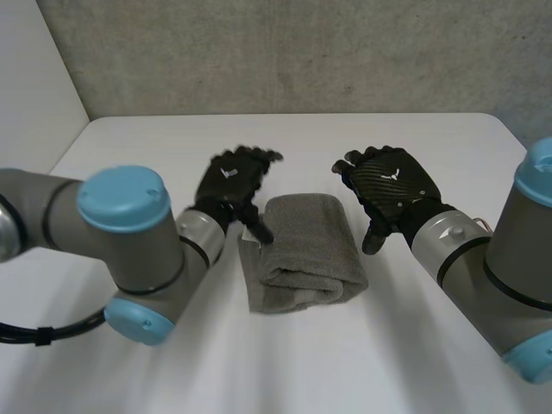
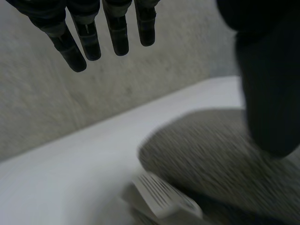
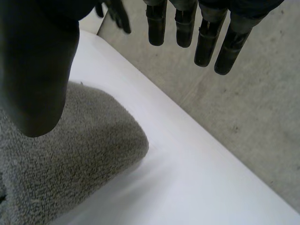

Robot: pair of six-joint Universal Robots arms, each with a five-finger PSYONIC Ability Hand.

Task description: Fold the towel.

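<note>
Lying folded in a thick grey bundle on the white table (image 1: 431, 142), the towel (image 1: 306, 250) has the left hand (image 1: 235, 185) at its ten o'clock and the right hand (image 1: 392, 190) at its two o'clock, both with fingers loosely spread, holding nothing

My left arm (image 1: 60, 220) and right arm (image 1: 526, 250) are thick grey tubes, each joint closed by a round light-blue cap (image 1: 121, 198) with small dimples. I see a silvery cuff at each wrist. The left robot hand (image 1: 231, 185) and right robot hand (image 1: 392, 185) are black with segmented fingers. Each back carries a small white mark, and the right one shows carbon weave.
</note>
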